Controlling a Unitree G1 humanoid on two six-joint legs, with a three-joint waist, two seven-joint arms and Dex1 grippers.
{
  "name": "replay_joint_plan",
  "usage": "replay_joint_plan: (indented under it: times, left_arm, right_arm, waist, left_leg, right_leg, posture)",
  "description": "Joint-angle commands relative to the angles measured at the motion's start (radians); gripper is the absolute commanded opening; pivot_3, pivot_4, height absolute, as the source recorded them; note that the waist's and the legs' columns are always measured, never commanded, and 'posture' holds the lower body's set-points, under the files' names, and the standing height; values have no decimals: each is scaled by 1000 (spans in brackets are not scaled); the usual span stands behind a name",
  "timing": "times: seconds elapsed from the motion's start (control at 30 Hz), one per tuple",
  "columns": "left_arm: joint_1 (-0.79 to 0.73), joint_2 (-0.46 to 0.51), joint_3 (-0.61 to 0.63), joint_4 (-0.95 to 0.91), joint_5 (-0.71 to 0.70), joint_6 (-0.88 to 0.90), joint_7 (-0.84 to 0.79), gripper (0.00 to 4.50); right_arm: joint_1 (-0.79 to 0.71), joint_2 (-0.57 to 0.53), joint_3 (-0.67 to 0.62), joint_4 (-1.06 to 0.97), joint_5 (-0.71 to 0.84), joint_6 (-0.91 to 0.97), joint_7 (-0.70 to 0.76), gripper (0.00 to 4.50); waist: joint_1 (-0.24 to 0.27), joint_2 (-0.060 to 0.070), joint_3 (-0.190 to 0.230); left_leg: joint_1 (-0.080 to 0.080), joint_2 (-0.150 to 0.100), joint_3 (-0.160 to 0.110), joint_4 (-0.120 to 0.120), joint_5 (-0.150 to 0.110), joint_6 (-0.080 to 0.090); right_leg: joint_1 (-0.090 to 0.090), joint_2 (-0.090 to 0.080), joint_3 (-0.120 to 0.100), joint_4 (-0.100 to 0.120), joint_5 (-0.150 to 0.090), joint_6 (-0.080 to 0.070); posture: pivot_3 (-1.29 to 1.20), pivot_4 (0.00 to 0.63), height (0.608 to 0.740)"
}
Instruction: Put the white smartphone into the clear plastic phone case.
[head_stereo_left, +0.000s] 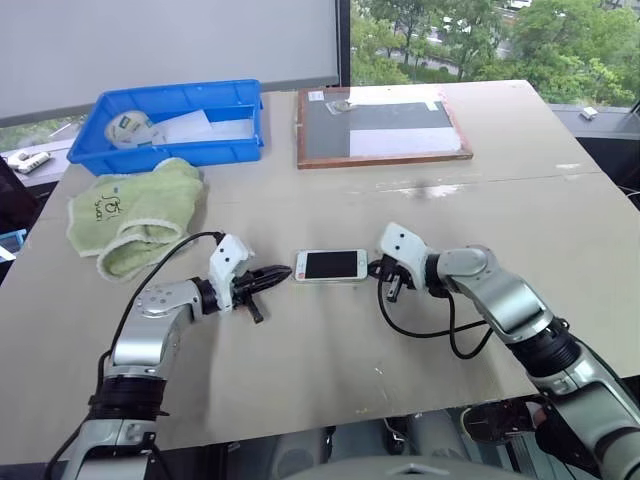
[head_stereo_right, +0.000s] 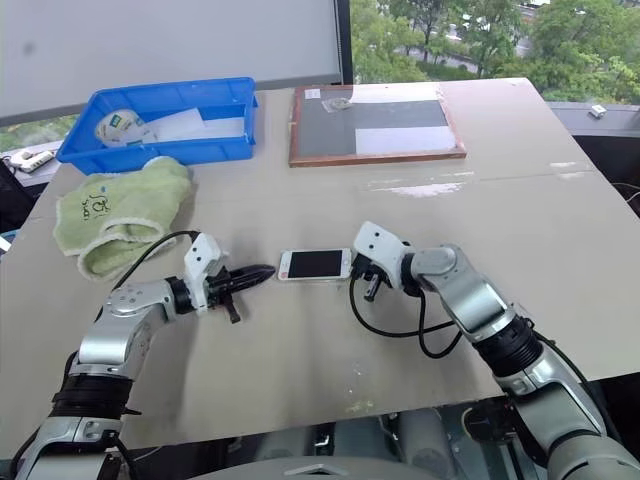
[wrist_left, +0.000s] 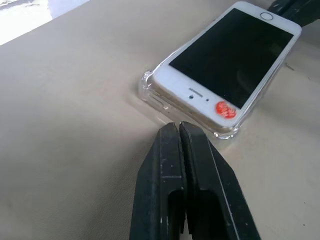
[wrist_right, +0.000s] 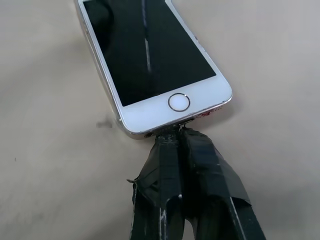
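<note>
The white smartphone (head_stereo_left: 330, 265) lies screen up at the middle of the table. It rests in the clear plastic phone case (wrist_left: 146, 91), whose glossy rim shows under and around its earpiece end; the phone's side stands a little above that rim. My left gripper (head_stereo_left: 280, 273) is shut, with its tips (wrist_left: 178, 129) low on the table just short of that end, not holding anything. My right gripper (head_stereo_left: 378, 268) is shut too, and its fingertips (wrist_right: 172, 134) press against the home-button end of the phone (wrist_right: 150, 55).
A green towel (head_stereo_left: 135, 215) lies at the left. Behind it a blue bin (head_stereo_left: 180, 120) holds a tape roll and white sheets. A wood-framed dark board (head_stereo_left: 380, 125) lies at the back centre. Black cables loop by each wrist.
</note>
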Motion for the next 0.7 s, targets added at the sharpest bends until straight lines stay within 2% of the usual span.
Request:
replay_joint_plan:
  times: [0.03, 0.4, 0.57, 0.7]
  left_arm:
    - [-1, -18, -28, -21, 5, 2, 5, 74]
    - [6, -34, -30, -47, -6, 1, 8, 74]
    - [22, -37, -27, -105, -27, 29, 2, 74]
    - [37, -26, 2, -93, -25, 35, 14, 74]
  right_arm:
    - [-37, 18, 22, 6, -3, -60, 45, 0]
    - [-79, 58, 55, 84, -21, -163, 147, 0]
    - [-81, 25, 42, 108, -77, -225, 160, 0]
    - [-56, -18, 1, 72, -81, -198, 164, 0]
  waist:
    - [0, 0, 0]
    - [-5, 0, 0]
    - [-7, 0, 0]
    - [-5, 0, 0]
  left_leg:
    - [0, 0, 0, 0, 0, 0]
    - [4, 0, 0, 0, 0, 0]
    - [4, 0, 0, 0, 0, 0]
    - [4, 0, 0, 0, 0, 0]
  right_leg:
    - [0, 0, 0, 0, 0, 0]
    - [3, 1, 0, 2, 0, 0]
    - [3, 1, 0, 2, 0, 0]
    - [3, 0, 1, 1, 0, 0]
  posture:
    - [0, 150, 740]
    - [0, 150, 740]
    - [0, 150, 740]
    - [0, 150, 740]
